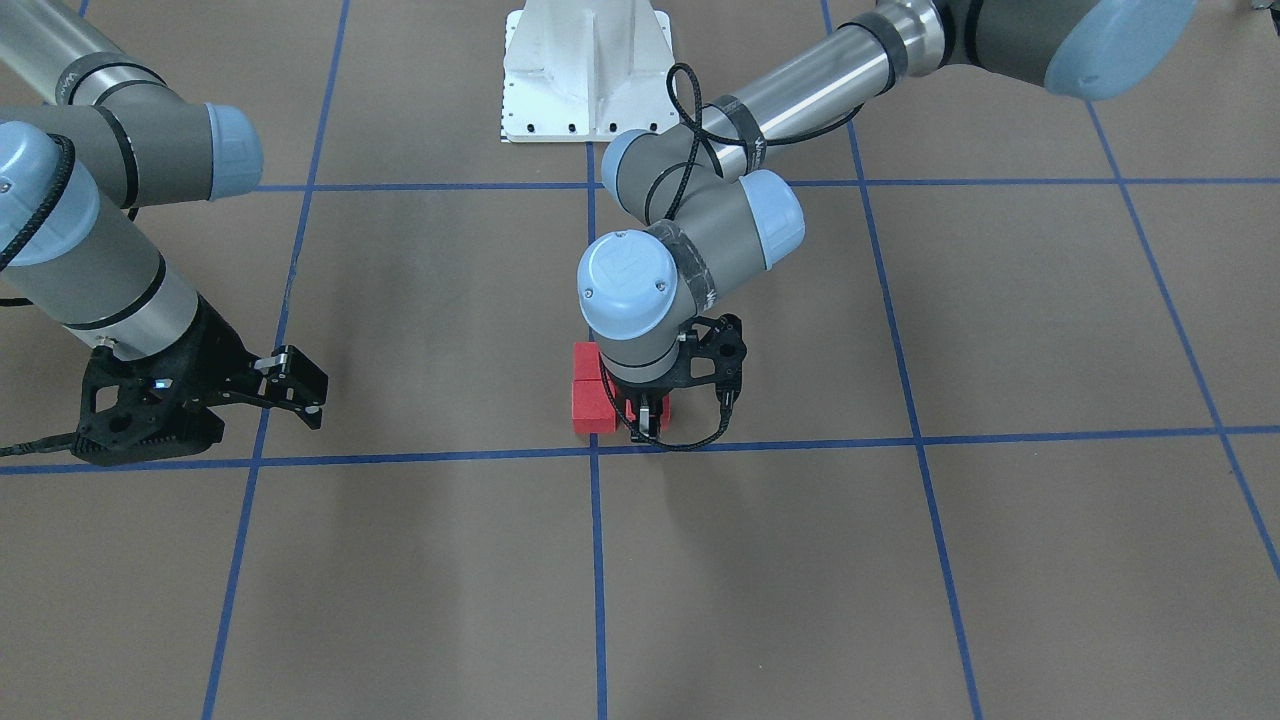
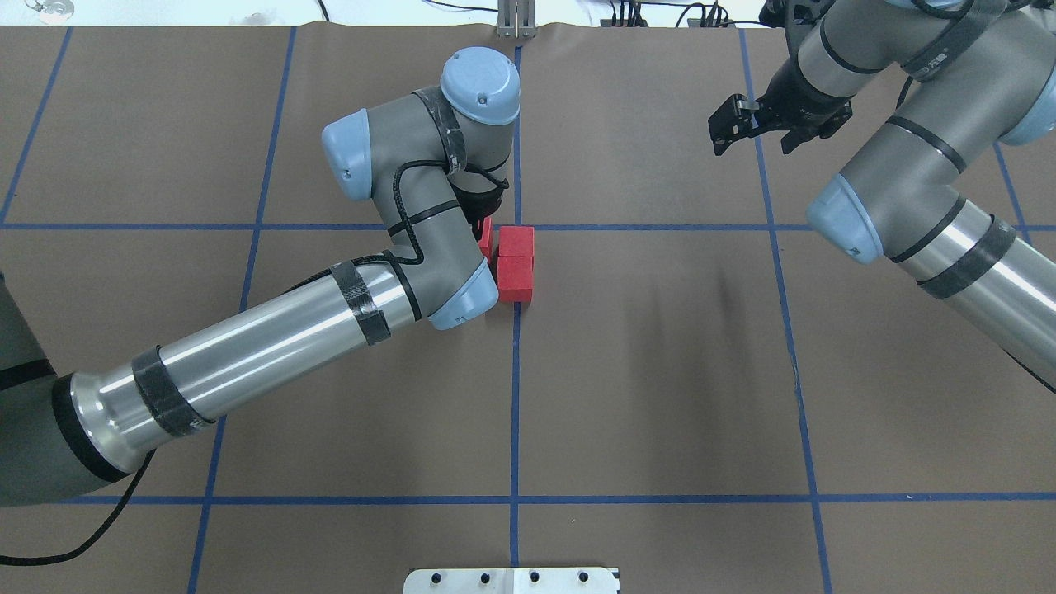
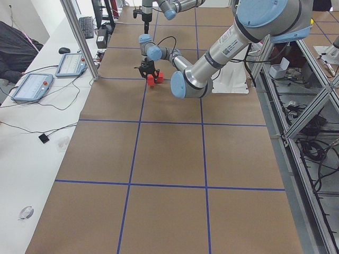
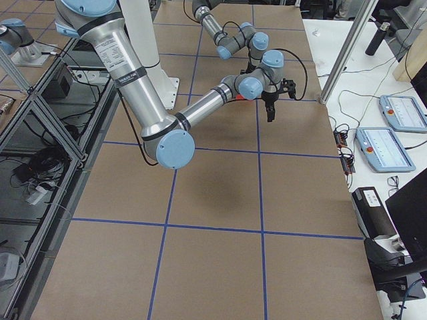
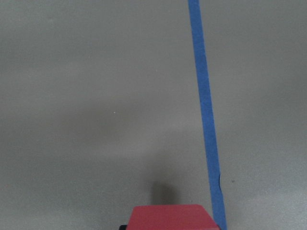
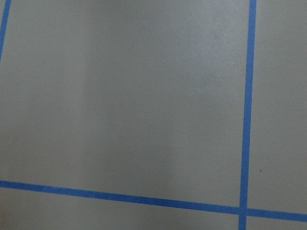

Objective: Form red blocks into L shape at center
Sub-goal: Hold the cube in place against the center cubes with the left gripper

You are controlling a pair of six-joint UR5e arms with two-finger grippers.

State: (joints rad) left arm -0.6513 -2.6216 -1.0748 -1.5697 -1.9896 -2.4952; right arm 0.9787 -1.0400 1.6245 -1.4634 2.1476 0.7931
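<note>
Two red blocks [image 2: 516,242] [image 2: 516,276] touch in a line on the upright blue tape, just on the robot's side of the center crossing [image 2: 517,227]. A third red block [image 1: 666,406] sits against the far one, on the side toward my left arm, so the three read as an L. My left gripper [image 1: 650,425] stands straight down over this third block and is shut on it; the block [image 5: 172,218] fills the bottom edge of the left wrist view. My right gripper [image 1: 303,388] [image 2: 730,125] hangs open, holding nothing, about a grid square away.
The white bolted base plate [image 1: 585,70] lies in line with the center's upright tape. My left forearm [image 2: 272,346] slants low across the table toward the blocks. Tablets [image 3: 32,84] lie on the white bench beyond the mat's edge.
</note>
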